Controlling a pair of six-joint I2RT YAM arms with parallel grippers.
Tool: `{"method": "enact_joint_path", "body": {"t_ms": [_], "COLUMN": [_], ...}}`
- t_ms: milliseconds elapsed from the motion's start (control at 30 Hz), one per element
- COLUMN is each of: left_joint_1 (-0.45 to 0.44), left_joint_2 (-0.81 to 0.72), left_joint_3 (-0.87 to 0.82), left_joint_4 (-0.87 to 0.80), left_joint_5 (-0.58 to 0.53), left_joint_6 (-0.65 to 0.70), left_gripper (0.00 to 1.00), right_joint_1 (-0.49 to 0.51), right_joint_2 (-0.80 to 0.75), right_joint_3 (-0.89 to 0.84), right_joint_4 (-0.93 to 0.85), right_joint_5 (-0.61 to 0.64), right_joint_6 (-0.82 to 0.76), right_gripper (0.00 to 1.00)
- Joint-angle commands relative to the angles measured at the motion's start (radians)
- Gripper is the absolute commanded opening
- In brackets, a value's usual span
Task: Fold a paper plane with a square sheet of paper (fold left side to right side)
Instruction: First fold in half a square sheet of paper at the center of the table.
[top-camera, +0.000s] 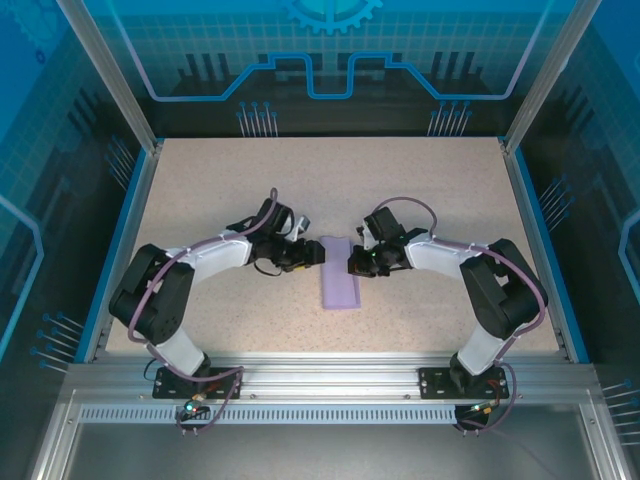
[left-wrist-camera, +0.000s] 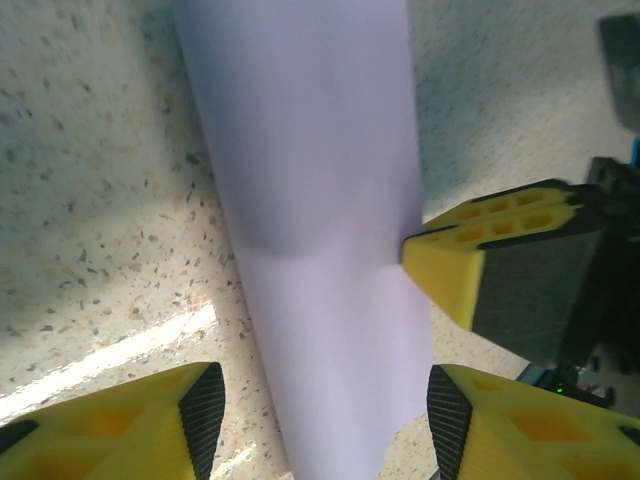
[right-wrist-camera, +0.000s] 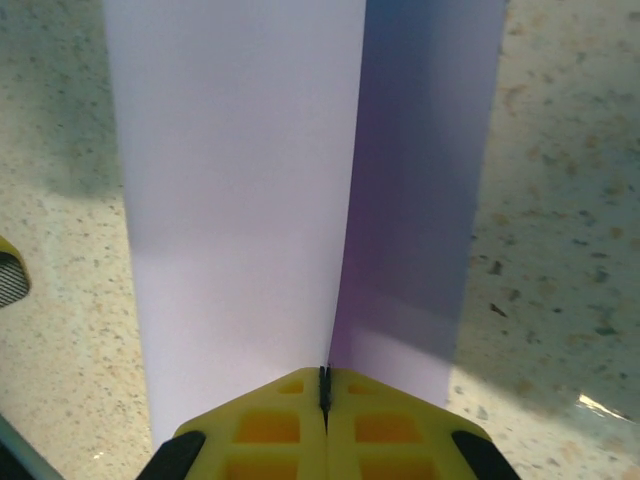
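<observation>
Speckled tabletop (top-camera: 200, 190) is carrying the sheet of paper (top-camera: 339, 272) near its middle, lying folded into a narrow strip. The side-to-side fold is not yet pressed flat, with nose and wing folds probably remaining. Left jaws are standing open astride it, holding nothing. Right jaws are sitting shut at its edge; whether they are pinching it I cannot tell.

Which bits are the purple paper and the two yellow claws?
Purple paper (top-camera: 340, 280), overhead view, strip's middle.
Left claw (left-wrist-camera: 322, 410), left wrist view, gap between fingers.
Right claw (right-wrist-camera: 323, 385), right wrist view, closed fingers' seam.
</observation>
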Motion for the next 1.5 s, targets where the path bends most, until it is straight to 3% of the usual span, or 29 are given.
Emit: {"method": "enact_joint_path", "body": {"t_ms": [0,267,533,733,1000,1467], "left_joint_1": [-0.029,-0.085,-0.125,-0.147,-0.159,-0.161], "left_joint_2": [0.051,0.140,0.198,0.242,0.271,0.270], "left_joint_3": [0.027,0.098,0.158,0.185,0.206,0.212], "left_joint_4": [-0.039,-0.083,-0.169,-0.191,-0.217,-0.231], "left_joint_5": [-0.043,-0.098,-0.181,-0.204,-0.227,-0.238], "left_joint_6": [-0.034,-0.056,-0.049,-0.045,-0.029,-0.010], "left_gripper": [0.60,0.58,0.50,0.49,0.49,0.45], "right_joint_1": [-0.008,-0.008,-0.008,-0.014,-0.054,-0.139], "right_joint_2": [-0.022,-0.023,-0.026,-0.078,-0.241,-0.404], "right_joint_3": [0.024,0.017,0.012,-0.009,-0.104,-0.201], "right_joint_4": [-0.061,-0.072,-0.079,-0.066,-0.098,-0.123], "right_joint_5": [0.045,0.067,0.081,0.120,0.269,0.299], "right_joint_6": [-0.023,-0.028,-0.035,-0.037,-0.025,-0.031], "right_gripper": [0.06,0.07,0.11,0.25,0.50,0.65]}}
